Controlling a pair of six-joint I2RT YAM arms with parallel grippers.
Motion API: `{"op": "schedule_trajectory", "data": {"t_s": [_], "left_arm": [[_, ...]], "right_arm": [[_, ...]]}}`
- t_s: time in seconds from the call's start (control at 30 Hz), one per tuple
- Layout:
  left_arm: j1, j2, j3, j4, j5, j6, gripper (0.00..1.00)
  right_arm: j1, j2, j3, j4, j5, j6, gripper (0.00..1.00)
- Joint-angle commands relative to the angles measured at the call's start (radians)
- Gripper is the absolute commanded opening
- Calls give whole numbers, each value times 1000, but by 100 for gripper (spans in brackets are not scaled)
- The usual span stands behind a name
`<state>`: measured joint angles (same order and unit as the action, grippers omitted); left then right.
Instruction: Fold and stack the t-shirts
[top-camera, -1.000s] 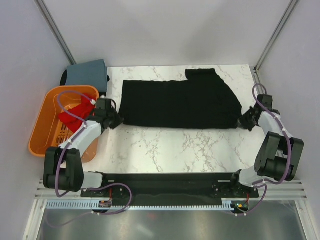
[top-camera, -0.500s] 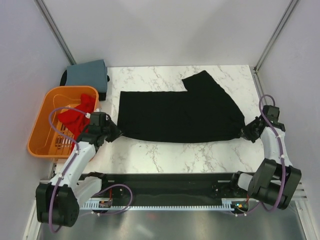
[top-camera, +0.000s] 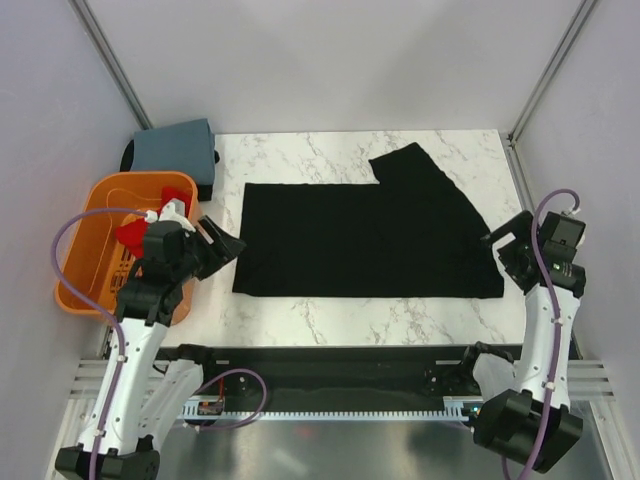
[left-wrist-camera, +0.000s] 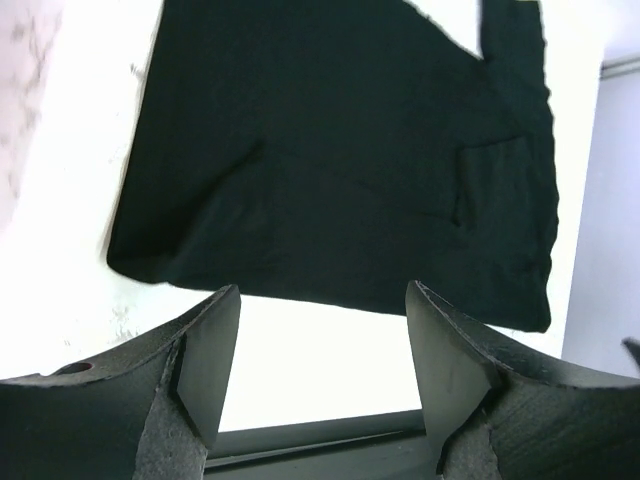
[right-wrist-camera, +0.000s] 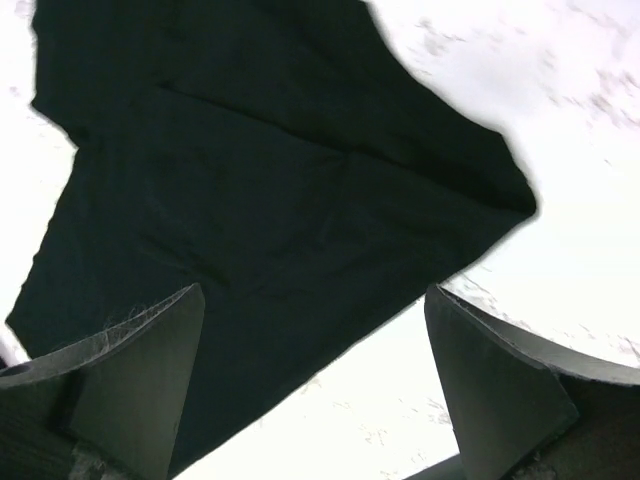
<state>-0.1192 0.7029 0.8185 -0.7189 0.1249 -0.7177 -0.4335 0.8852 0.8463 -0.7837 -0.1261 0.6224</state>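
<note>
Black t-shirt (top-camera: 365, 240) lies flat on the table (top-camera: 380, 310), on the right of the orange basket (top-camera: 90, 220), long axis running straight away from the basket. One flap juts out at the corner farthest from the basket.

Left pincer (top-camera: 222, 248) sits between basket and shirt, just off the shirt's near-basket end. Right pincer (top-camera: 503, 245) is just off the opposite end. Both spread wide, nothing between the fingers, and clear of the cloth. Each arm is nearer its own end, so I'd judge the next fold a two-arm grab at the ends.

Only the top view shows the red shirt (top-camera: 135, 232) in the basket and the grey-blue folded shirt (top-camera: 175, 148) behind it. The wrist views show creases and a layer edge that overhead reads as plain black.
</note>
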Motion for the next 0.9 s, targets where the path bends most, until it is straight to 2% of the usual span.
{"op": "schedule_trajectory", "data": {"t_s": [0.0, 0.03, 0.1, 0.13, 0.17, 0.23, 0.33, 0.53, 0.6, 0.63, 0.77, 0.87], "left_arm": [[4, -9, 74, -82, 51, 167, 74], [4, -14, 74, -96, 48, 182, 74], [4, -28, 62, -97, 44, 213, 74], [4, -34, 32, -94, 29, 216, 75], [4, -39, 12, -82, 16, 222, 75], [4, -48, -50, -71, 31, 195, 75], [3, -75, -78, -27, 103, 213, 71], [6, -143, -99, 9, 77, 212, 71], [6, -154, -99, 10, 74, 212, 71], [6, -164, -99, 9, 71, 208, 71], [6, -180, -102, 10, 61, 205, 70], [7, -178, -102, 9, 59, 208, 70]], "right_arm": [[68, 96, 85, 119, -78, -29, 98], [147, 144, 114, 133, -54, -35, 98], [228, 323, 239, 115, 20, -67, 98], [283, 390, 343, 101, 45, -75, 98], [301, 511, 391, 94, 57, -79, 98], [338, 616, 518, 109, 63, -92, 98], [354, 797, 681, 161, 83, -118, 98], [375, 1153, 1001, 314, 17, -153, 98], [381, 1288, 1094, 328, 3, -159, 97], [386, 1373, 1190, 328, 3, -173, 96], [395, 1518, 1309, 420, 28, -168, 96], [401, 1623, 1369, 549, 6, -190, 95]]}}
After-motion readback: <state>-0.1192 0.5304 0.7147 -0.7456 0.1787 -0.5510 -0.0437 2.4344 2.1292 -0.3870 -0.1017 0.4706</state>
